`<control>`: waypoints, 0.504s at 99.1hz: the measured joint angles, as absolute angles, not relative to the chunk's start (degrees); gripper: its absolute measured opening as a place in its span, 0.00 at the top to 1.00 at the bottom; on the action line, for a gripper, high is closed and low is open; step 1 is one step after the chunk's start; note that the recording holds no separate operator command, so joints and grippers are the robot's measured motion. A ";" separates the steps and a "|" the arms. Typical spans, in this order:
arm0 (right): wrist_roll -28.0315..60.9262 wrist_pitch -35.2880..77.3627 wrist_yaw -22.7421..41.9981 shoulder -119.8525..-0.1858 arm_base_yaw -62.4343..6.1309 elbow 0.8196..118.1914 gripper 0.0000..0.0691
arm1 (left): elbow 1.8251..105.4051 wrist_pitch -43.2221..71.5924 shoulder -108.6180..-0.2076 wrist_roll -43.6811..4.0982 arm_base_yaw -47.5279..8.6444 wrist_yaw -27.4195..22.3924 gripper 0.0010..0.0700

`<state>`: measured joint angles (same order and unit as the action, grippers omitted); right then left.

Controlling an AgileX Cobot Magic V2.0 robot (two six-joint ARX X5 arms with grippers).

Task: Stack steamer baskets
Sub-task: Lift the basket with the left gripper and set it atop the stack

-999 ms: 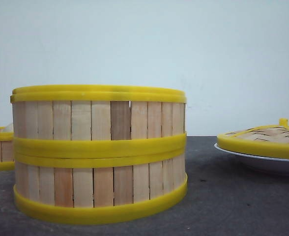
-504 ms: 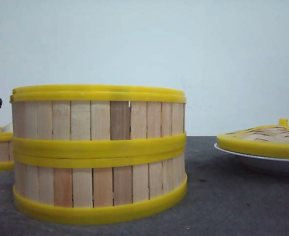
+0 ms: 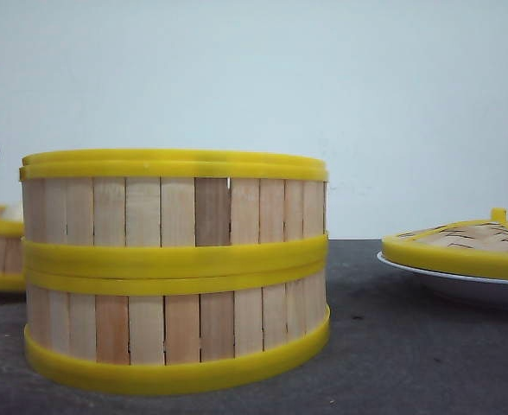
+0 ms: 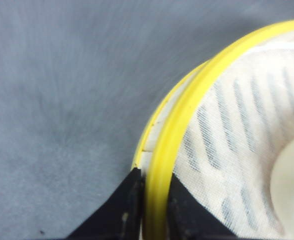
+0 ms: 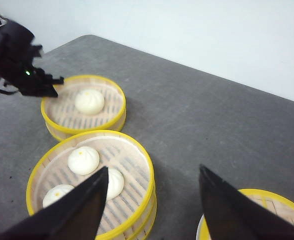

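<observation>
Stacking stands two-thirds done: two steamer baskets [image 3: 175, 272] sit piled mid-counter [image 5: 197, 125], and the left gripper [image 4: 153, 200] has its jaws clamped on the rim of the third basket [image 5: 83, 106], just beside the pile. Next, I judge, comes a level lift onto the pile, while the right gripper [image 5: 154, 200] hovers high above, jaws wide apart and empty.

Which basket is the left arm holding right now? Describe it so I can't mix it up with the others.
On the grey table, find the two-tier stack of steamer baskets; the single basket sits just beyond it, apart, toward the table's left end. The left gripper is clamped over its yellow rim. Unlike the stack, it is one tier and holds a single white bun.
</observation>
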<state>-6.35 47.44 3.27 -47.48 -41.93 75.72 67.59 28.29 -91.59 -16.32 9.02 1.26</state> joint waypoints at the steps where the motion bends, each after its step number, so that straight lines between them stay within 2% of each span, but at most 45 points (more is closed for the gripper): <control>1: -6.35 47.44 3.29 -47.48 -41.93 75.72 0.50 | 67.77 28.42 -91.15 -16.32 9.02 0.97 0.97; 21: -6.31 47.46 3.29 -47.48 -41.93 75.70 0.50 | 74.00 31.31 -80.62 -15.81 7.64 -2.42 0.97; 39: -6.31 47.55 3.27 -47.46 -41.93 75.72 0.50 | 80.42 41.06 -71.57 -12.82 3.77 -10.37 0.97; 50: -6.31 47.59 3.27 -47.31 -41.93 75.72 0.50 | 81.56 45.47 -67.64 -11.11 0.14 -12.91 0.97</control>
<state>-6.31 47.59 3.27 -47.31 -41.93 75.72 81.56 45.47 -67.64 -11.11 0.14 -12.91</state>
